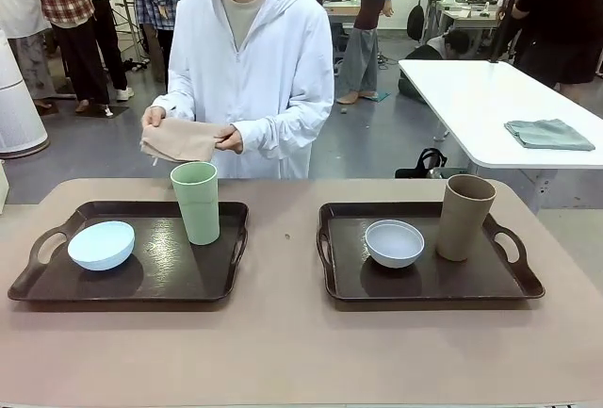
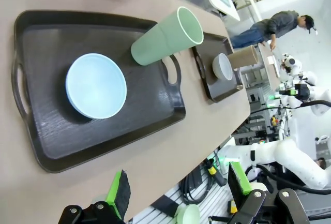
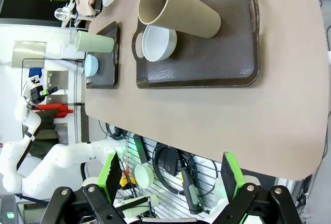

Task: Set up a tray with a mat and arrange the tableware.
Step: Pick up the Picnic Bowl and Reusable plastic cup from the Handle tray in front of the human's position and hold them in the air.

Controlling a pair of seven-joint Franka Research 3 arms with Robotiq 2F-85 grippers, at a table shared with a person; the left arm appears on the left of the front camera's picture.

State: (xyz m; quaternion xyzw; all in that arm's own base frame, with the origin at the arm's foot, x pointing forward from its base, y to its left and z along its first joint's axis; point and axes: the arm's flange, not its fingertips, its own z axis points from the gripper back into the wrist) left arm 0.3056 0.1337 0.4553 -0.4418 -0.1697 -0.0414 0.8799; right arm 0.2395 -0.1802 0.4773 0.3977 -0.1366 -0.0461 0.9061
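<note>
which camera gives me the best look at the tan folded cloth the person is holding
The front view: the tan folded cloth sits unobstructed in both the person's hands beyond the table. The right wrist view shows it tiny in a corner; in the left wrist view I cannot make it out.

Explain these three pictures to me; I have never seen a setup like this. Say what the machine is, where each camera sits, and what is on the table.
Two robot arms share a table with a person. The front picture looks across at the person, who holds a folded tan cloth. The other two come from cameras on each arm's wrist; the green-padded left tool and right tool are open and empty. The left tray holds a blue bowl and green cup; the right tray holds a white bowl and brown cup.
</note>
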